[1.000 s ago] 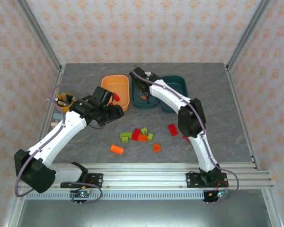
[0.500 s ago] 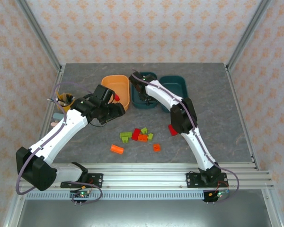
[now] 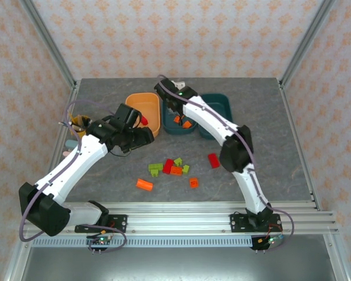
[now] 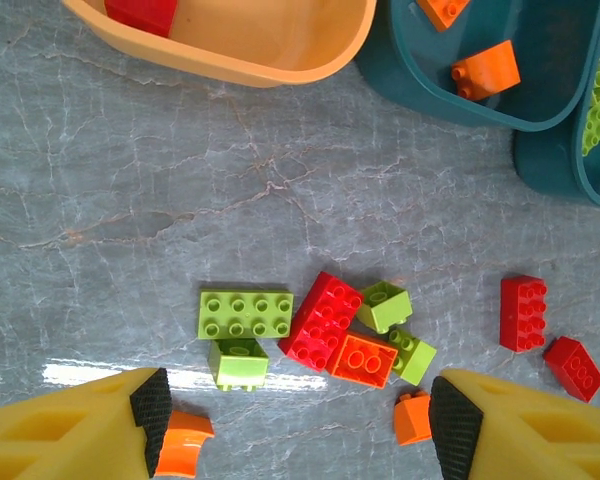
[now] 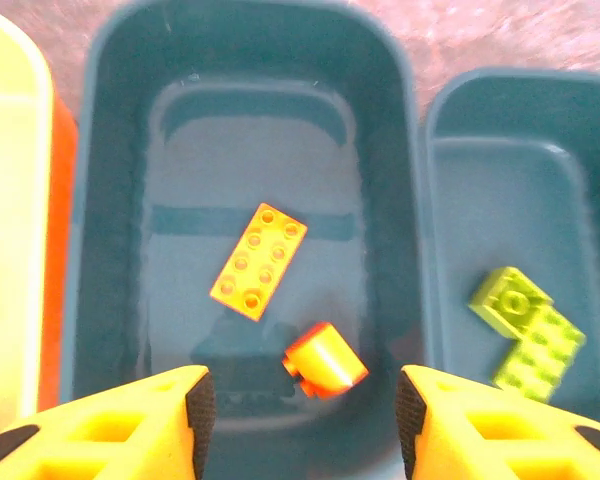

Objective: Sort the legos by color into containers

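1. Top external: three tubs stand in a row on the table (image 3: 269, 146): one light orange tub (image 3: 141, 104), a middle teal tub (image 3: 184, 131) and an outer teal tub (image 3: 219, 105). The right arm reaches over the middle one.
2. Left wrist: the left fingers (image 4: 148, 405) are apart and grip nothing. Ten loose legos lie on the table: four yellow-green, three red, three orange. Six huddle between and just beyond the fingertips, among them a yellow-green eight-stud brick (image 4: 245, 314). A curved orange piece (image 4: 185, 455) sits at one fingertip, and two red bricks (image 4: 523, 312) lie beyond the other. Farther out, the orange tub holds two red bricks (image 4: 140, 12).
3. Right wrist: the right fingers (image 5: 200, 410) are apart and empty. Beneath them the middle teal tub holds two orange legos: a flat eight-stud brick (image 5: 260, 260) and a rounded piece (image 5: 325, 360) between the fingertips. Beside one finger, the outer tub holds two touching yellow-green bricks (image 5: 525, 325).
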Tool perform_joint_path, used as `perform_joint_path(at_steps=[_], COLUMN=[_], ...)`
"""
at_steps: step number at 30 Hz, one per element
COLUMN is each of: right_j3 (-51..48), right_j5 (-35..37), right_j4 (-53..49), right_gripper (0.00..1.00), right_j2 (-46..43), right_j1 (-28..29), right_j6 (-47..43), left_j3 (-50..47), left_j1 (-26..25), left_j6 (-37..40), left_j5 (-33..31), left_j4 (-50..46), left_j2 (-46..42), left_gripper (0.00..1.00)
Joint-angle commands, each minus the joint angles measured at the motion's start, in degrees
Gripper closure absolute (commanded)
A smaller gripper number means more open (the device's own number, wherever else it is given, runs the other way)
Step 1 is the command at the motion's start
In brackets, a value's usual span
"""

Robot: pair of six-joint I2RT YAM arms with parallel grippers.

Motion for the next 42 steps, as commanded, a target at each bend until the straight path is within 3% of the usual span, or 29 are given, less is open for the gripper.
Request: perform_joint_path(at_steps=[1,5,10,16,22,28,31,42], right_j3=[-11.57,-26.7,-45.25,-59.7,-70.48,-73.96,-74.19,-75.11], right_j5=[4.18,3.85,-7.7,-21.43,-26.87,-25.82,-25.54,-24.49], right_j4=[7.79,13.43,18.8,17.04,18.6,18.07,17.63,17.37], right_gripper=[0.48,0.48,0.47,0.46,0.46,0.45,0.44,0.43], right_j2=[-15.37,-29.64,-45.56,-56.9,-64.43,-68.41,-69.25,-70.25], right_j1=[0.18,0.4,0.57,0.97,1.2,1.19,1.15,1.2], right_j6=[0.28,1.67,1.46,3.68,9.72,11.71,11.74,13.18], left_j3=[2.45,2.91,2.28,2.45,2.45,0.0,-0.93,1.07], left_j1=[-0.31,-0.39,-0.95,-5.45,-11.37,-17.82,-20.35,-23.87], left_j6=[2.96,3.7,2.22,1.76,3.76,6.08,7.06,11.46], left_j5=[-0.99,-0.01,1.24,1.5,-0.32,-1.61,-4.71,-11.17], left_j4=[-2.31,-2.18,-1.09,-0.25,-0.97,-2.24,-3.71,-3.9], left_j2=[-0.24,0.94,2.7,8.2,15.62,18.08,19.91,27.19], left_gripper=[0.27,0.28,0.28,0.31,0.44,0.44,0.33,0.27])
